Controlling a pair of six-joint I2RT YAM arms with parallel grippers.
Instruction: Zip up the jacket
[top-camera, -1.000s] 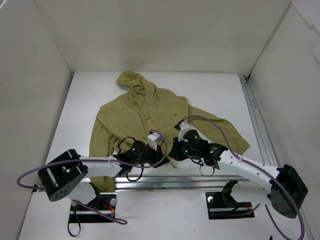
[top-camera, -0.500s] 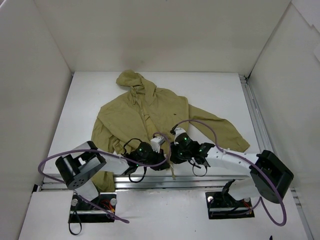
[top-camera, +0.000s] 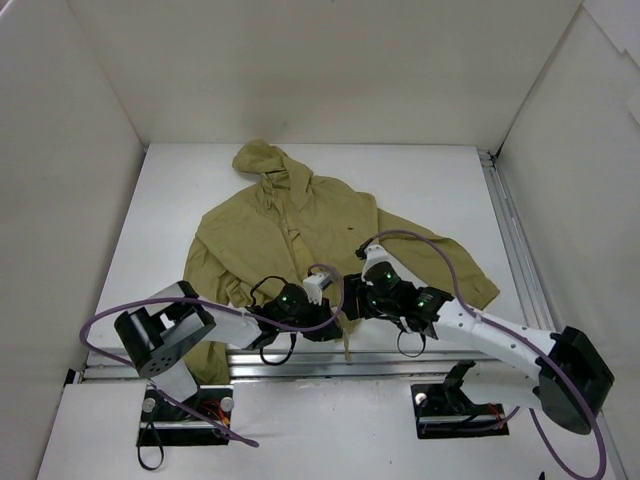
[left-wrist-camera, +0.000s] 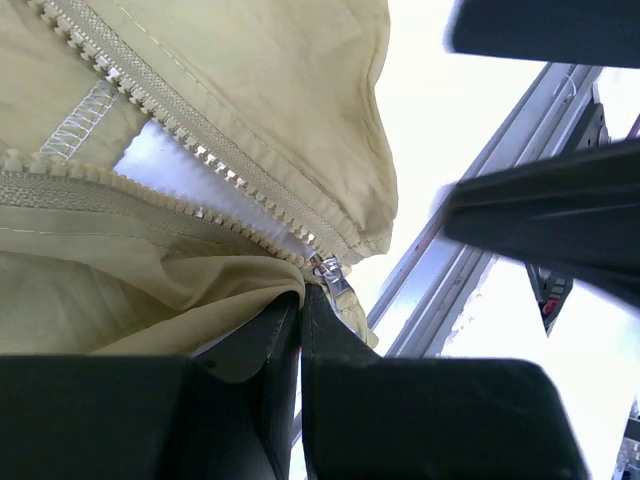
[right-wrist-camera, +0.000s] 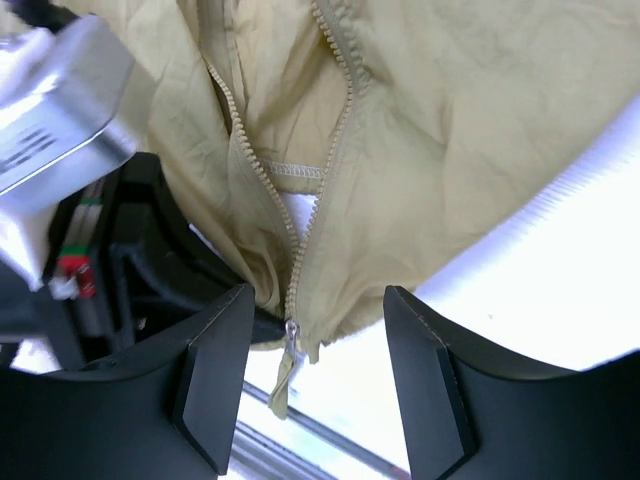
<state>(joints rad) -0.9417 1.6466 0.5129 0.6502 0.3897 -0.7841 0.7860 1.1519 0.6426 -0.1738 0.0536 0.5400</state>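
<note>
The olive-khaki jacket (top-camera: 300, 220) lies flat on the white table, hood at the far end, with its front zipper (right-wrist-camera: 335, 150) parted above the hem. My left gripper (top-camera: 330, 325) (left-wrist-camera: 299, 305) is shut on the jacket's hem fabric, just left of the metal zipper slider (left-wrist-camera: 331, 273). My right gripper (top-camera: 353, 310) (right-wrist-camera: 318, 375) hovers over the same hem corner, open. The slider (right-wrist-camera: 292, 330) and its fabric pull tab (right-wrist-camera: 281, 388) hang between its fingers (right-wrist-camera: 215, 380), touching neither. The zipper teeth join only right at the slider.
An aluminium rail (top-camera: 300, 365) runs along the table's near edge just below the hem. A second rail (top-camera: 515, 240) runs along the right side. White walls enclose the table. The left arm's wrist housing (right-wrist-camera: 60, 100) sits close beside my right gripper.
My right gripper has opened from shut, and its wrist has pulled back slightly to the right. The left arm swung right earlier, then stayed shut on the hem.
</note>
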